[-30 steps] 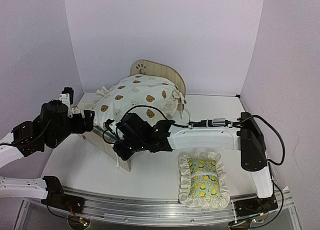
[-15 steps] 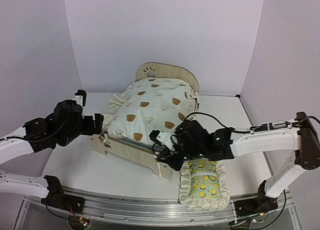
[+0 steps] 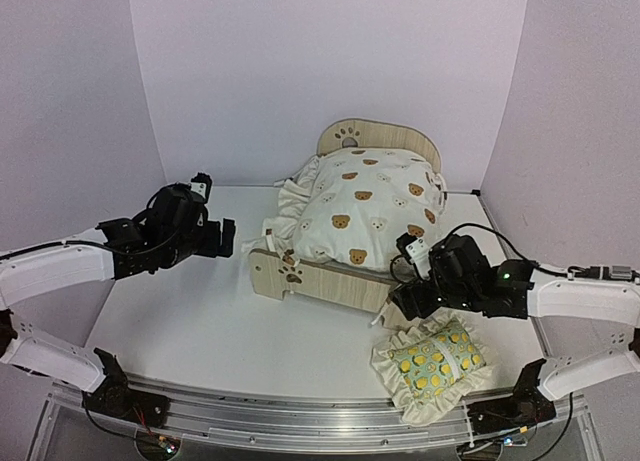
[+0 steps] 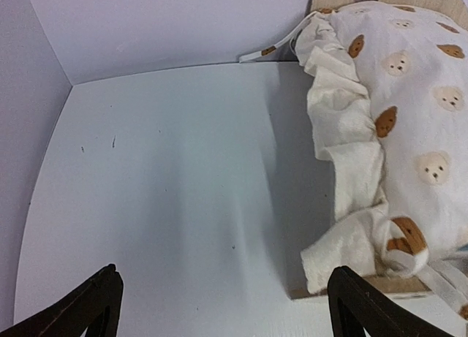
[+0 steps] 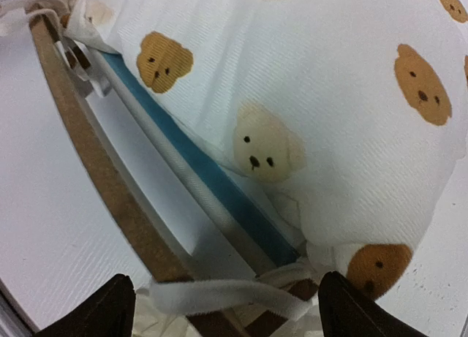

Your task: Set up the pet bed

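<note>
The lemon-print pillow [image 3: 435, 356] lies askew at the right front of the table [image 3: 190, 326], closest to the arm bases. Just behind it, the right gripper [image 3: 400, 299] hangs low at the near right corner of the pet bed [image 3: 320, 278]. Its wrist view shows its fingers [image 5: 110, 308] spread wide and gripping nothing. The bed's wooden side rail [image 5: 102, 169] and a loose white tie [image 5: 219, 294] lie in the gap between them (whether a finger touches the wood, I cannot tell). A blue strip of the base [image 5: 212, 178] shows under the bear-print cushion [image 5: 329, 96].

The bed stands on the table right of centre, toward the back, with its footboard turned to the near left. The cushion fills it, bulging above the rails, and its ruffle spills over the left side.

To the left, apart from the bed, the left gripper [image 3: 225, 238] hovers over bare table, fully parted and empty. Farthest back, the rounded headboard [image 3: 385, 139] with its paw cutout rises near the lilac wall [image 3: 300, 71].
</note>
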`<control>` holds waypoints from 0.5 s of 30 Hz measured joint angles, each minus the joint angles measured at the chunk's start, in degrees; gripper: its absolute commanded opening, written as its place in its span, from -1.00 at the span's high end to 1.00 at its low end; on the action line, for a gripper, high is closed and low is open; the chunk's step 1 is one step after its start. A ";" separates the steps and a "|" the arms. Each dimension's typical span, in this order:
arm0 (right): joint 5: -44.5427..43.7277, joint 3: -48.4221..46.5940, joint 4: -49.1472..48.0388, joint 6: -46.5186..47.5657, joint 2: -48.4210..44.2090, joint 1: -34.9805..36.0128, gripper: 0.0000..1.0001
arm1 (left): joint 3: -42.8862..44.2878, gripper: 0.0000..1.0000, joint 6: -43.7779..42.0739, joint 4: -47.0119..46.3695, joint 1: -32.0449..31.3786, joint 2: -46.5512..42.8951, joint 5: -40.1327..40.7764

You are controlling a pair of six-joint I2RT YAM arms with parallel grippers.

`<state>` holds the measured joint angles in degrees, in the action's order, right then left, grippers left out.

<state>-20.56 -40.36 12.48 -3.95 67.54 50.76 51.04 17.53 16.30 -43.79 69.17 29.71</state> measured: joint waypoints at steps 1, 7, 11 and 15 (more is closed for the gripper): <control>0.46 -0.02 0.65 -0.86 -1.47 -0.02 -0.91 | 0.70 -0.95 -0.46 -0.69 2.27 1.65 -1.91; 5.26 -2.99 7.96 -5.47 -8.36 0.00 -0.96 | 2.56 -0.93 -1.34 -6.92 12.56 14.08 -11.50; 8.08 -6.21 12.39 -8.46 -11.15 0.00 -0.96 | 2.56 -0.88 -1.59 -9.92 13.75 23.22 -16.41; 10.84 -7.58 14.67 -11.05 -13.03 0.00 -0.96 | 2.44 -0.88 -1.66 -11.90 13.86 28.44 -21.21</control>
<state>-9.72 -47.94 27.15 -15.00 54.51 50.76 53.49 15.88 4.40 -29.93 97.62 8.50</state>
